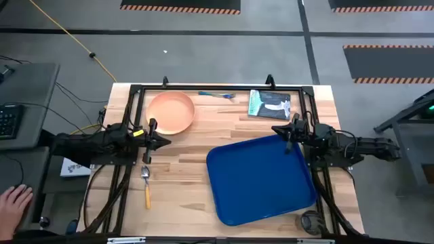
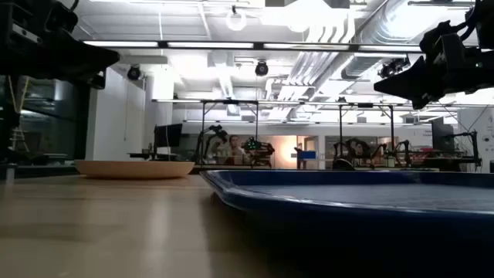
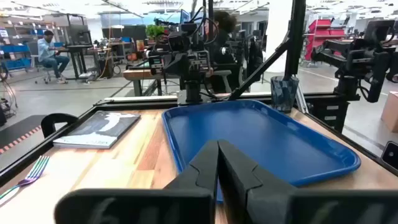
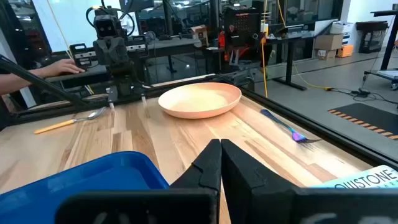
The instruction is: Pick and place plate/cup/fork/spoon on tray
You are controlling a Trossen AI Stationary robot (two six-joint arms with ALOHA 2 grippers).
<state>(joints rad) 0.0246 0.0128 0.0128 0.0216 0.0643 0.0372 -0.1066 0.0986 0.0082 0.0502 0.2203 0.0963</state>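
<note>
Round peach-orange plate (image 1: pixel 171 112) lies upper left, outside the deep-blue rectangular plastic tray (image 1: pixel 261 178). Left gripper (image 1: pixel 163 141), fingers pressed together beside the plate's rim: spread first, then grip the rim squarely. Right gripper (image 1: pixel 279 129) also pressed together.

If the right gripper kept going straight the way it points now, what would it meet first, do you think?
Probably the plate: the right gripper, fingers shut, points across bare wood at it. It hangs above the table, so it might pass over the plate.
</note>
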